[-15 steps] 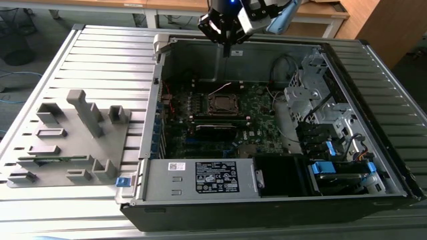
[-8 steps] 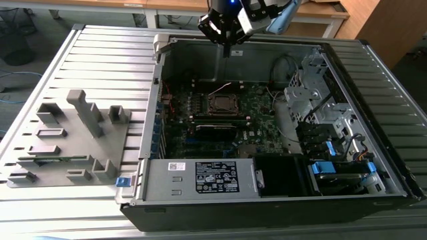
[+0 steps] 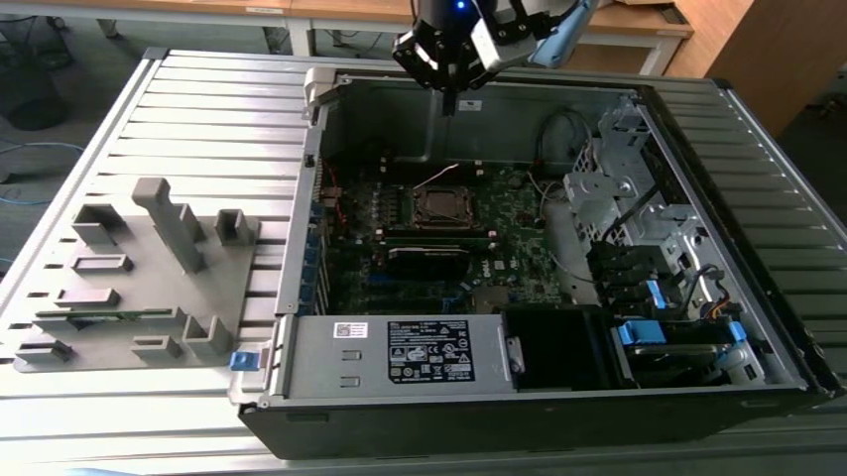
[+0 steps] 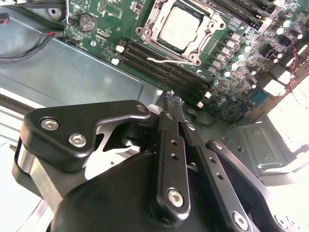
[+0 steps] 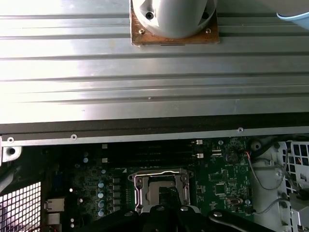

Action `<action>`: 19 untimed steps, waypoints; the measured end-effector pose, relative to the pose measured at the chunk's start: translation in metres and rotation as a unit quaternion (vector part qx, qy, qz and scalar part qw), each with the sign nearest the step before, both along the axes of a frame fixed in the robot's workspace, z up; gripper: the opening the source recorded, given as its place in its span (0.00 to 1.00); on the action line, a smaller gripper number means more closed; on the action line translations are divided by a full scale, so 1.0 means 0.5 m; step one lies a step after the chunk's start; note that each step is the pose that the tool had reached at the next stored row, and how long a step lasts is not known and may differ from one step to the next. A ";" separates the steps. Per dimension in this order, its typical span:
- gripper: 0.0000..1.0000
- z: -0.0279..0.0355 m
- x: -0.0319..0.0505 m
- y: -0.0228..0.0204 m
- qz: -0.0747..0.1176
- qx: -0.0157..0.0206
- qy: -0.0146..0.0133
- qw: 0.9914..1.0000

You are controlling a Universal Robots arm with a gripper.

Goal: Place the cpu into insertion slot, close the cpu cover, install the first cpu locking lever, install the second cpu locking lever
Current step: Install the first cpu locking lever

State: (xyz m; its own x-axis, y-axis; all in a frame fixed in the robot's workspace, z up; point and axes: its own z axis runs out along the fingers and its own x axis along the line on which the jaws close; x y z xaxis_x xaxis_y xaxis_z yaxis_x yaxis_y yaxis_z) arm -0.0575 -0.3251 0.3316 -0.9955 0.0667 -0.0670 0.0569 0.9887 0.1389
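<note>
The gripper (image 3: 457,102) hangs over the open computer case (image 3: 530,397), at its far wall. Its jaws are drawn together to a single narrow tip. In the second wrist view the two fingers (image 4: 169,145) meet at that tip (image 4: 172,99), with nothing seen between them and nothing touched.

The cpu (image 4: 179,26) lies well beyond the fingertips, seated flat in the insertion slot (image 3: 441,205) on the green board (image 4: 96,14). The cpu cover (image 4: 211,24) appears to lie down around the cpu, whose silver face shows through the window. The black memory slots (image 4: 164,67) lie between tip and socket.

A thin wire lever (image 4: 159,60) stands out from the socket's corner, toward the memory slots; it is not latched. In the first wrist view the gripper's dark body hides the socket's (image 5: 137,188) near side. In the exterior view its centre reads dark.
</note>
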 end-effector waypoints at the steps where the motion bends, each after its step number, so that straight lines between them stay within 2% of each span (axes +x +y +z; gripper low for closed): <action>1: 0.10 0.000 0.000 0.0000 0.000 0.000 0.000 1.000; 19: 0.10 -0.008 0.000 0.0000 0.000 0.000 0.000 1.000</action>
State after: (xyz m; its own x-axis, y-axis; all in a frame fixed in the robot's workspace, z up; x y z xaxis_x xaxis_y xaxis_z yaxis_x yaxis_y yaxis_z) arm -0.0575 -0.3251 0.3273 -0.9955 0.0667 -0.0670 0.0569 0.9887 0.1389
